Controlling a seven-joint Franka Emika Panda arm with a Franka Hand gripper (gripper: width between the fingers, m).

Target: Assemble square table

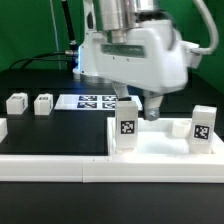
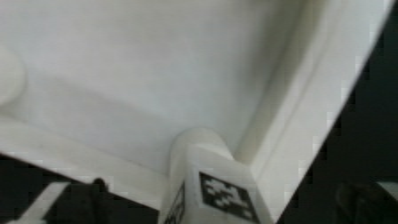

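- White tabletop (image 1: 165, 135) lies at the exterior view's right front, two legs (image 1: 202, 125) standing on it.
- Gripper (image 1: 150, 108) hovers just beside the leg (image 1: 126, 124) at that view's left, jaws seemingly spread, holding nothing.
- That leg may be only loosely seated; a finger brushing it could topple it.

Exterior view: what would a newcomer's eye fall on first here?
The big white robot arm fills the upper middle, its gripper hanging low over the white tabletop. Two upright legs with black-and-white tags stand on that tabletop, one beside the gripper, one at the exterior view's right. Two loose legs sit at the exterior view's left.
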